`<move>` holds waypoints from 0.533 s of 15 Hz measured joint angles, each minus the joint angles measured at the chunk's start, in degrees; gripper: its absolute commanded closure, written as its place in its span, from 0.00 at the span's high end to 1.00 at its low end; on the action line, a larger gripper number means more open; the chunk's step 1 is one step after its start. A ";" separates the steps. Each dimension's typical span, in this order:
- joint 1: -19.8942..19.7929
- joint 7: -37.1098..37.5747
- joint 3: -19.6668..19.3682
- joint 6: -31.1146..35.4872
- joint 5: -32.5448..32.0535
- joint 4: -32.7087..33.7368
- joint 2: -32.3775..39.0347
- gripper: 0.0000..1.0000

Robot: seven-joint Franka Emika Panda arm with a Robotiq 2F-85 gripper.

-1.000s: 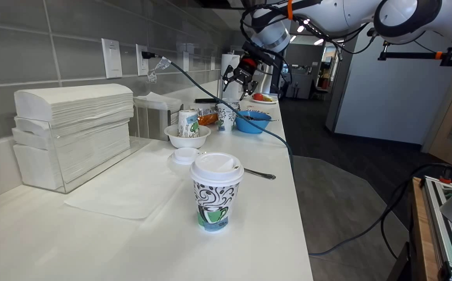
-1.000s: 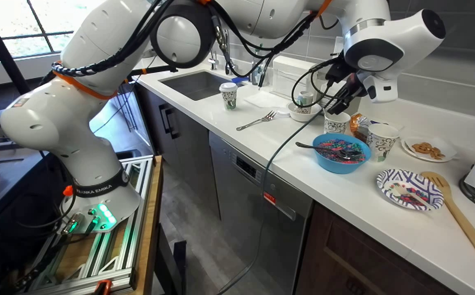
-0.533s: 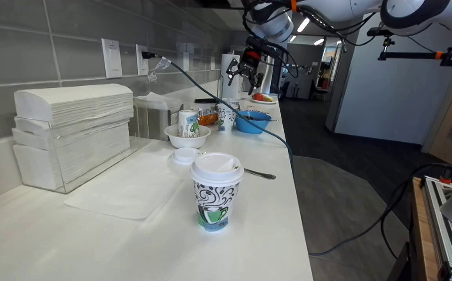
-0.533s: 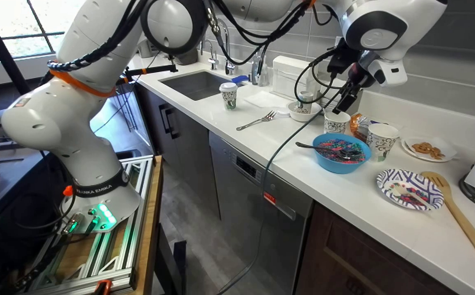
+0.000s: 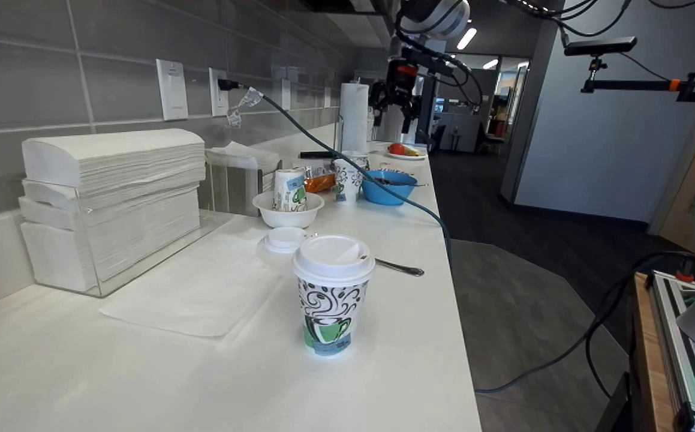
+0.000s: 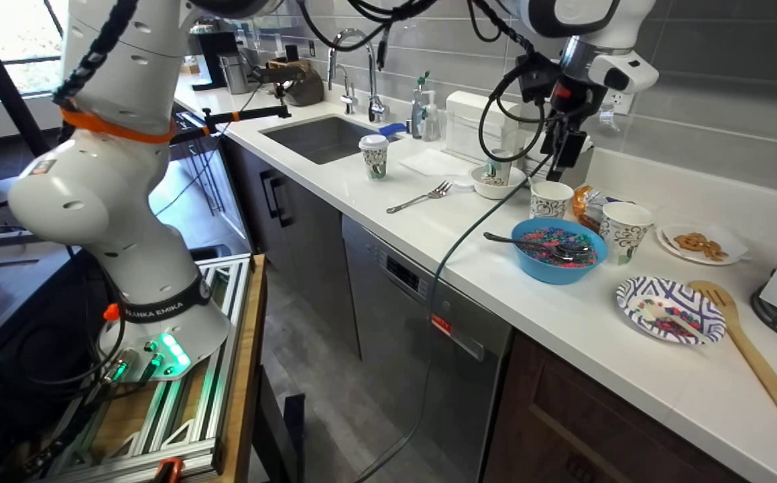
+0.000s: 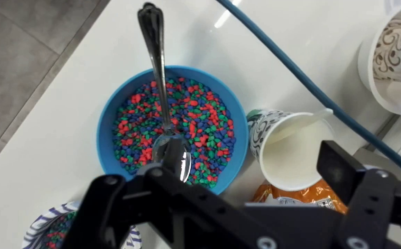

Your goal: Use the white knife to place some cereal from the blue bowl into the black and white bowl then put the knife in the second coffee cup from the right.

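My gripper [image 7: 255, 162] is open and empty. In an exterior view the gripper [image 6: 558, 173] hangs just above the second cup from the right [image 6: 549, 204]. In the wrist view a white plastic utensil, seemingly the white knife [image 7: 300, 126], leans inside that cup [image 7: 300, 162], its end past the rim. The blue bowl [image 7: 103, 121] beside the cup holds red, green and blue bits, the cereal [image 7: 203, 117]. A metal spoon [image 7: 157, 65] rests in it. The black and white bowl [image 6: 629, 302] holds some of these bits; it is partly hidden in the wrist view [image 7: 37, 226].
Another cup [image 6: 623, 231] stands right of the blue bowl. An orange bag [image 7: 311, 197] lies behind the cups. A white bowl with a cup in it [image 6: 489, 190], a fork [image 6: 422, 198], a lidded cup [image 6: 375, 161] and a wooden spatula [image 6: 757, 362] lie around. A cable [image 7: 290, 69] crosses the counter.
The arm has shifted and my gripper has turned to point more straight down, moving right in an exterior view. It stays open. The bowls, cups and spoon have not moved.
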 measured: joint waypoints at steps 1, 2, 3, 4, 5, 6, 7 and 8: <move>0.18 -2.12 0.00 0.45 -1.59 -2.36 -2.12 1.00; 0.26 -4.47 0.02 0.85 -3.09 -4.85 -4.40 1.00; 0.26 -6.92 0.03 0.96 -4.56 -7.35 -6.74 1.00; 0.26 -9.37 0.06 0.98 -5.96 -9.88 -9.26 1.00; 0.27 -11.76 0.14 0.99 -7.29 -12.45 -11.90 1.00; 0.29 -14.02 0.26 1.00 -8.68 -15.04 -14.56 1.00; 0.37 -15.99 0.39 1.00 -10.21 -17.60 -17.28 1.00; 0.53 -17.73 0.49 1.02 -11.99 -20.23 -20.21 1.00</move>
